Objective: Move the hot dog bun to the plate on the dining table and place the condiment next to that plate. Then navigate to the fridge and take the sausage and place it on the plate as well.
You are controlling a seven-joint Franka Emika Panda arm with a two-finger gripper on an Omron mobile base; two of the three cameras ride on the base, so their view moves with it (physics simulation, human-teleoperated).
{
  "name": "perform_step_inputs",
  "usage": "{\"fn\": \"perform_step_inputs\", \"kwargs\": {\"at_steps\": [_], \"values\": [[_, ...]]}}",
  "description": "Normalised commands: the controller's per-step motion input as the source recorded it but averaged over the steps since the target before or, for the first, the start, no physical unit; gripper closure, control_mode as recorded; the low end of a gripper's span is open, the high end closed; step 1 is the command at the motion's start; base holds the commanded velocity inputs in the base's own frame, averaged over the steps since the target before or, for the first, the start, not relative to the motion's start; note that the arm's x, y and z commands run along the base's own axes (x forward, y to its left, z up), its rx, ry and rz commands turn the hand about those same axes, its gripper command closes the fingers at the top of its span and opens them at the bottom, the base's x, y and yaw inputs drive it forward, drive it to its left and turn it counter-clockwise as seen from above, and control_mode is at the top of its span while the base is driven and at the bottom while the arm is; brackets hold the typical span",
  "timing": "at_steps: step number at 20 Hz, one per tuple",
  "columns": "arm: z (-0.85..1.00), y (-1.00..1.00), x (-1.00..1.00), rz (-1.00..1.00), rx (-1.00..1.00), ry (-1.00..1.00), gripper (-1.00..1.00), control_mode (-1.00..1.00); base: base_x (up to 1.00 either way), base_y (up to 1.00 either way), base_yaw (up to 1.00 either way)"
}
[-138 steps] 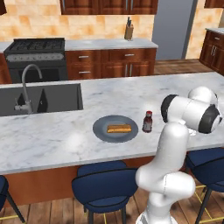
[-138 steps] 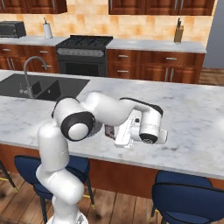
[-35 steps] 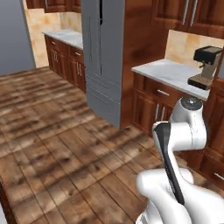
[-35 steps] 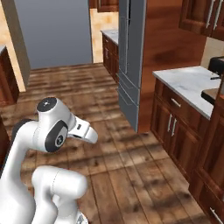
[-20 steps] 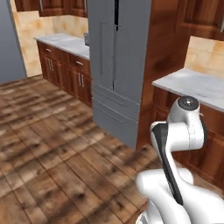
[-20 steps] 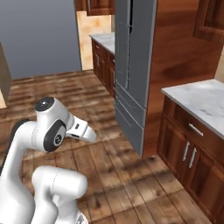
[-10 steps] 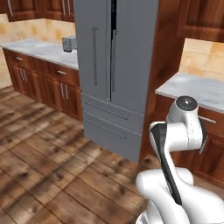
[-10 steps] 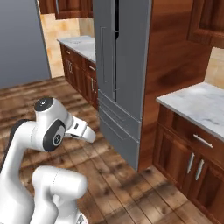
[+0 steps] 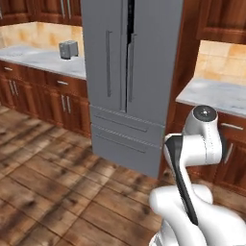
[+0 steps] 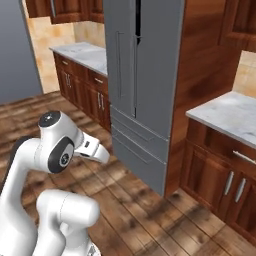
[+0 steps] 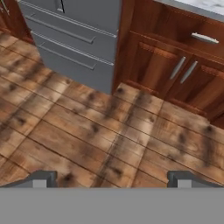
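**Claw wide and empty in front of the fridge**

Our gripper (image 11: pixel 112 178) stands wide apart, its two dark finger tips at either side of the hand view with bare plank floor (image 11: pixel 87 131) between them and nothing held. Beyond the tips, the hand view takes in the foot of the fridge (image 11: pixel 74 39) and, just to its right, one dark wood base cabinet (image 11: pixel 175 74) with two slanted bar pulls on its doors and one pull on the drawer above.

From the base views we count one fridge (image 9: pixel 129 81): tall, grey metal, with two upper doors, each carrying one long vertical bar handle, and two wide drawers stacked at its base. A dark slit runs along the seam between the doors near the top. A brown wood panel (image 10: pixel 205 65) flanks its right side. We read no writing or brand on it.

Left of the fridge runs one marble-topped counter (image 9: pixel 43 60) over wood cabinets, with one small grey toaster-like appliance (image 9: pixel 68 49) on it, in front of orange tiles. Right of the fridge sits one more marble counter (image 9: pixel 216 96) over wood cabinets.

Our white arm (image 10: pixel 55 150) is folded low in front of the fridge, well apart from it.
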Motion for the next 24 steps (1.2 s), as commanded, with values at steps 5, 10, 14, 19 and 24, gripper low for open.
{"fn": "perform_step_inputs", "kwargs": {"at_steps": [5, 10, 14, 19, 24], "values": [[0.00, 0.00, 0.00, 0.00, 0.00, 0.00, -1.00, 1.00, 0.42, 0.87, -0.33], [0.00, 0.00, 0.00, 0.00, 0.00, 0.00, -1.00, 1.00, 0.87, 0.60, -0.37], [0.00, 0.00, 0.00, 0.00, 0.00, 0.00, -1.00, 1.00, 0.65, 0.73, -0.23], [0.00, 0.00, 0.00, 0.00, 0.00, 0.00, -1.00, 1.00, 0.30, 0.96, -0.33], [0.00, 0.00, 0.00, 0.00, 0.00, 0.00, -1.00, 1.00, 0.17, 0.68, -0.36]]}}
